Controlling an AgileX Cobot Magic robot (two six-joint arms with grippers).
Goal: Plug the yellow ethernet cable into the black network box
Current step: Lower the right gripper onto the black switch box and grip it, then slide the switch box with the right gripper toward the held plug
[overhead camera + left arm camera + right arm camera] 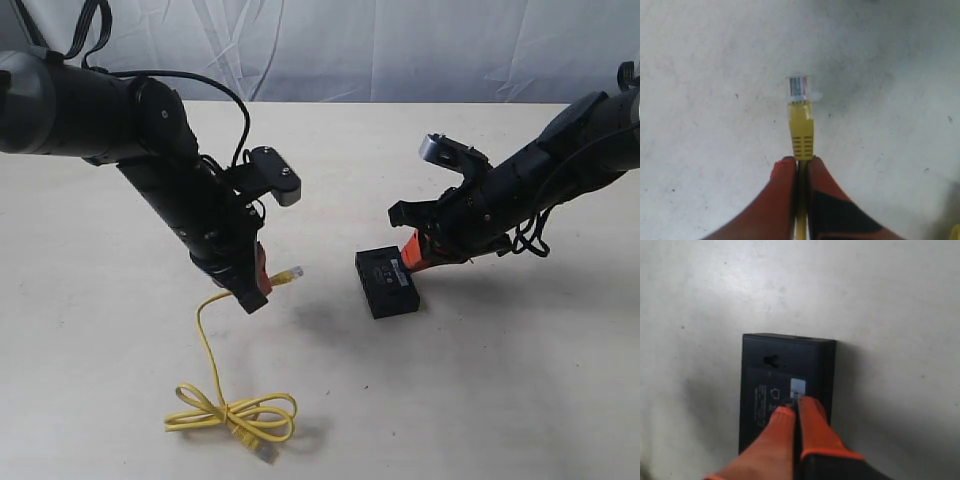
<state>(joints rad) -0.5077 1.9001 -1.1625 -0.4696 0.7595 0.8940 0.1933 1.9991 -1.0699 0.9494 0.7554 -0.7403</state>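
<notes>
The yellow ethernet cable (215, 395) lies partly coiled on the table, and one end rises to my left gripper (262, 285). That gripper is shut on the cable just behind its yellow boot (801, 132), so the clear plug (797, 88) sticks out past the orange fingertips, above the table. The black network box (386, 283) lies flat at the middle of the table, right of the plug and apart from it. My right gripper (408, 258) is shut with nothing between its fingers, and its orange fingertips (810, 410) press down on the box top (765, 390) beside the small white label (797, 387).
The cable's other clear plug (265, 453) rests at the near end of the coil by the table's front edge. A white curtain (380, 40) hangs behind the pale table (520, 380).
</notes>
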